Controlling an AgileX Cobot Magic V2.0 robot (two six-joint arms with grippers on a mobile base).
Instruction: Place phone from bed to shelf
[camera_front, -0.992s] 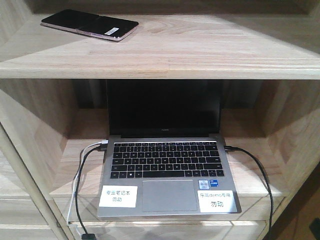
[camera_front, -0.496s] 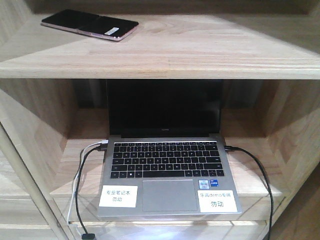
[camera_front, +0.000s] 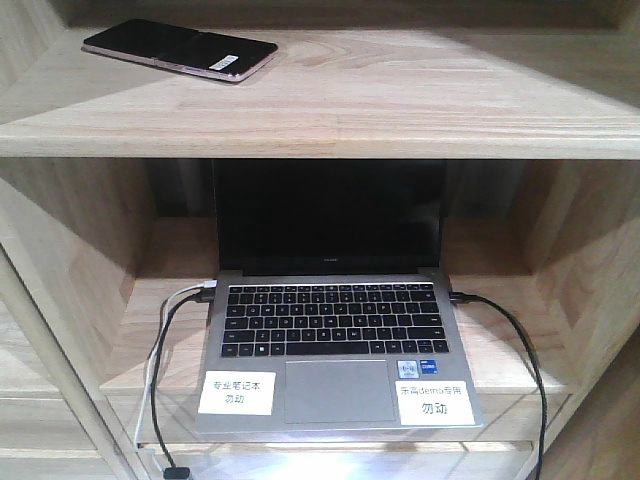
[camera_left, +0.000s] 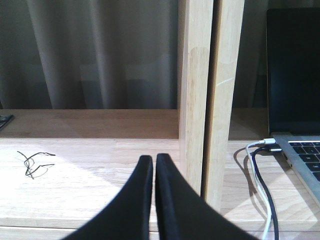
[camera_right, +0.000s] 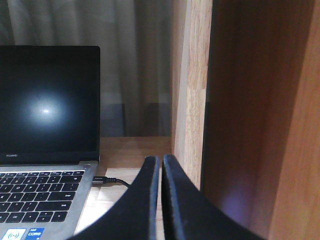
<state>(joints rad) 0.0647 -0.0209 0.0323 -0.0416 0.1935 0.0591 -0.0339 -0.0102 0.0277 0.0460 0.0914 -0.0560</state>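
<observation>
Both grippers held nothing; the left gripper (camera_left: 154, 165) and right gripper (camera_right: 161, 165) showed their fingers pressed nearly together. The phone (camera_front: 180, 49) lay flat on the shelf (camera_front: 400, 95), toward eleven o'clock, above the laptop (camera_front: 335, 330); the task looked finished. Judged from that, the sound course was to draw the arms straight back, clear of the uprights and the cables (camera_left: 260, 170); the bed appeared nowhere, and neither wrist view showed the phone.
</observation>
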